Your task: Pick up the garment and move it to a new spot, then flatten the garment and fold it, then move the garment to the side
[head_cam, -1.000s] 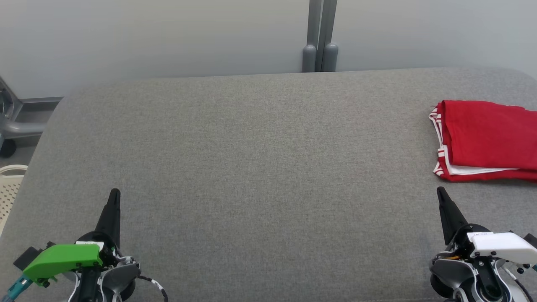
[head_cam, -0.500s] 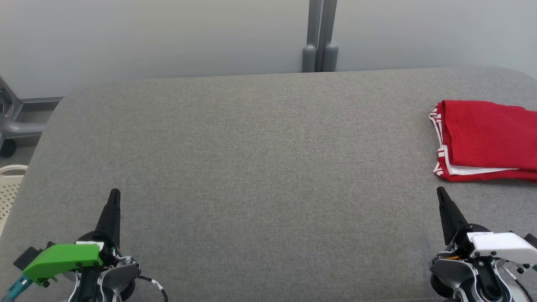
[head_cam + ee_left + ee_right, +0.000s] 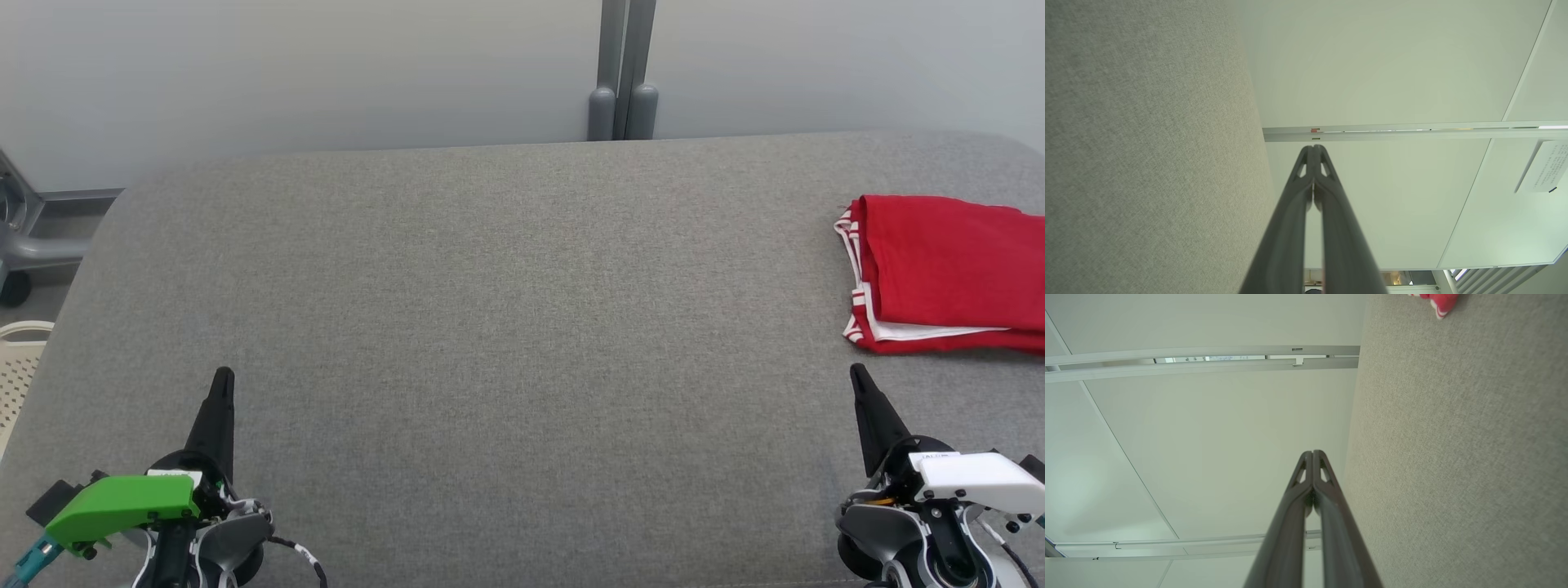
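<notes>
The garment is red with white striped trim and lies folded at the right edge of the grey fabric surface; a corner of the garment peeks in at the top of the right wrist view. My left gripper rests at the lower left, shut and empty, far from the garment. At the lower right my right gripper is shut too, a short way in front of the garment's near edge and apart from it. Both wrist views show the fingertips pressed together, left gripper and right gripper.
A pale wall with a grey post stands behind the surface. A white perforated basket and a grey wheeled frame sit off the left edge. The wide middle of the surface is bare grey fabric.
</notes>
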